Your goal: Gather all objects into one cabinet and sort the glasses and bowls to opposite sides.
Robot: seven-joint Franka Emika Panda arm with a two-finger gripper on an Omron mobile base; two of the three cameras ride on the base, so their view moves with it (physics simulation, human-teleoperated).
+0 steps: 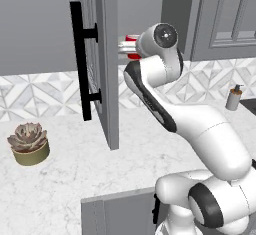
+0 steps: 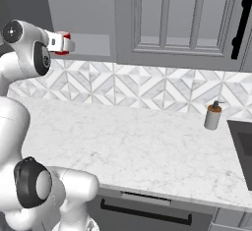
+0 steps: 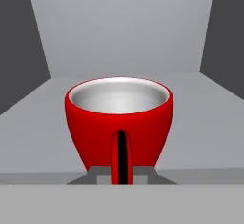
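Red mug (image 3: pixel 119 123) upright on the grey cabinet shelf (image 3: pixel 200 123), handle facing the camera; gripper (image 3: pixel 119 178) at the mug's base, fingers closed on its handle, beside the open cabinet door (image 1: pixel 102 59)

The red mug (image 3: pixel 119 123) at the centre of the hand view looks glossy and smooth, like glazed ceramic, with a pale satin inside. The shelf (image 3: pixel 200 123) under it is matt grey. In the left base view, the counter (image 1: pixel 65 189) at lower left reads as polished white marble, and the door's bar handle (image 1: pixel 79 61) is matt black.
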